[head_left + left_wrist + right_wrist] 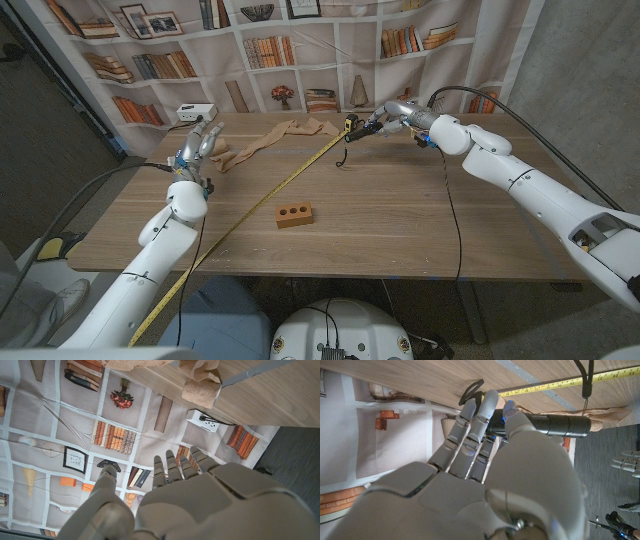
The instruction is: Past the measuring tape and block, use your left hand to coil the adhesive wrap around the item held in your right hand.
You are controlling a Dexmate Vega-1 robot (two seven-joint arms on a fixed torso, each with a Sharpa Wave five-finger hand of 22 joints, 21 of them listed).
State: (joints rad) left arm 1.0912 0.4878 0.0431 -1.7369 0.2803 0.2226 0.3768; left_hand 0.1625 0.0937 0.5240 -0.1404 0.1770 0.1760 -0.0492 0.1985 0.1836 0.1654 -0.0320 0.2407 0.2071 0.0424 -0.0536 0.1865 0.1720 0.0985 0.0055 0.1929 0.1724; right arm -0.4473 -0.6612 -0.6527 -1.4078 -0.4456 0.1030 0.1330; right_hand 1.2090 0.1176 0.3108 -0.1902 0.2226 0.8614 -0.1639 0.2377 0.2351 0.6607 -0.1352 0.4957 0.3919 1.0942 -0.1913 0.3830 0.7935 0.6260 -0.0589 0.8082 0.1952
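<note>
The tan adhesive wrap [268, 141] lies unrolled and crumpled at the table's far side, its end showing in the left wrist view [200, 386]. My left hand [199, 142] hovers just left of it with fingers spread [176, 476], holding nothing. My right hand [398, 113] grips a black cylinder [364, 129] above the far middle of the table; its thumb and fingers close round the cylinder [555, 425]. A black strap loop [345, 160] hangs from the cylinder. The yellow measuring tape [262, 198] runs diagonally across the table, and the brown block [294, 214] lies beside it.
A white socket box [197, 112] stands at the far left edge near my left hand. A thin black cable [449, 200] crosses the table's right part. A bookshelf-print backdrop [300, 50] hangs close behind the table.
</note>
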